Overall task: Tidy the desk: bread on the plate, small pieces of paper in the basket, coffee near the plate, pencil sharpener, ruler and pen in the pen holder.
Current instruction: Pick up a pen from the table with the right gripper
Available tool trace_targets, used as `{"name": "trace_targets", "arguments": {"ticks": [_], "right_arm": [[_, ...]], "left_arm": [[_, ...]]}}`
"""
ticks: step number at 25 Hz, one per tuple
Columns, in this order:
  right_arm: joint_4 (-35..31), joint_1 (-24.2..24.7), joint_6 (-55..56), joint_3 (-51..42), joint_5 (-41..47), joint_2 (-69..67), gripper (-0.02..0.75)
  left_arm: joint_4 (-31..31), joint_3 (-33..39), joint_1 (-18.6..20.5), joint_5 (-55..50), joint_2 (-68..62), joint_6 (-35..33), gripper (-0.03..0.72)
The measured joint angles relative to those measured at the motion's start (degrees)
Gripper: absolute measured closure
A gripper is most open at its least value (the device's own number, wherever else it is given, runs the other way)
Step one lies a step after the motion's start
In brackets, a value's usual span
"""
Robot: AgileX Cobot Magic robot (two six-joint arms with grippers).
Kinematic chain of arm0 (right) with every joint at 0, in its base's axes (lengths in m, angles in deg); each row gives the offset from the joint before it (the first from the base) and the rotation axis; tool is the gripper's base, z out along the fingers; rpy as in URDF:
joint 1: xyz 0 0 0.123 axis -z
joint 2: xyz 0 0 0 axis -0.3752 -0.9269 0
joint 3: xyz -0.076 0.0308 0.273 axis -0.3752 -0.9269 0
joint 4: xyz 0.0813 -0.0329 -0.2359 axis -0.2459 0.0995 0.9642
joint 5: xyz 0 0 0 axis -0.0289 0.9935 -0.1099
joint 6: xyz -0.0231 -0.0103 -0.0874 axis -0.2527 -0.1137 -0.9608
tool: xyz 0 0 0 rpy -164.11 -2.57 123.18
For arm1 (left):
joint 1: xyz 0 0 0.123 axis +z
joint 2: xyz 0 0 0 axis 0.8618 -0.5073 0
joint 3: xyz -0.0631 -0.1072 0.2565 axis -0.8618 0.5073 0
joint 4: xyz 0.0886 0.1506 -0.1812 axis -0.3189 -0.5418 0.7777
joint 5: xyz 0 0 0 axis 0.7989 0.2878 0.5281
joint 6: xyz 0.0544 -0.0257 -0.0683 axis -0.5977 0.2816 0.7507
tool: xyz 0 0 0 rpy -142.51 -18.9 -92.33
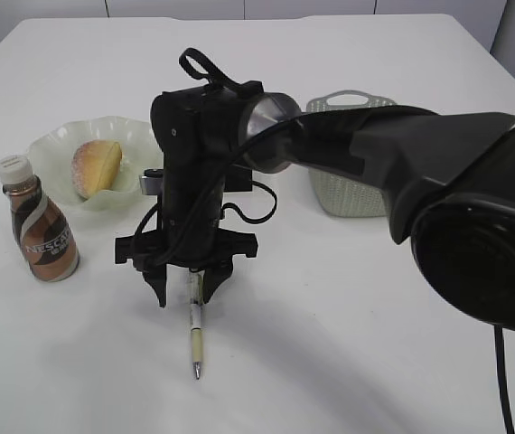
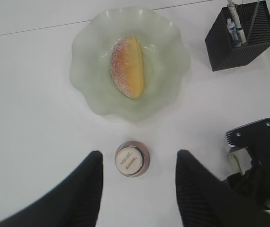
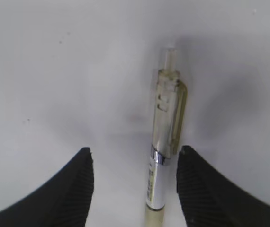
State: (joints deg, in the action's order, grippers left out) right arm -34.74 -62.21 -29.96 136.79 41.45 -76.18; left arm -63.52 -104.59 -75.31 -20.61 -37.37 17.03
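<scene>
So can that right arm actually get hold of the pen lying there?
Probably yes. The right gripper hangs low over the desk with its jaws open on either side of the pen, nearer one finger. Nothing lies between them, so closing should catch it.

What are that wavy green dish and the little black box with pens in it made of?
The plate looks like translucent pale green glass, or maybe clear plastic: glossy, light passes through its ruffled rim. The pen holder looks like black metal mesh with a matte finish: a fine grid covers its walls.
</scene>
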Motion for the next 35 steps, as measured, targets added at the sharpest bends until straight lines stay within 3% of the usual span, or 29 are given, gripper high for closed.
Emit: {"name": "trace_targets", "arguments": {"ticks": [10,35], "right_arm": [[2.7,0.0,0.0,0.0,0.0,-0.2,0.321],[2.4,0.0,0.0,0.0,0.0,-1.8,0.327]], "left_arm": [[0.0,0.0,0.0,0.0,0.0,0.0,0.318],[-0.1,0.0,0.0,0.0,0.0,0.0,0.318]]}}
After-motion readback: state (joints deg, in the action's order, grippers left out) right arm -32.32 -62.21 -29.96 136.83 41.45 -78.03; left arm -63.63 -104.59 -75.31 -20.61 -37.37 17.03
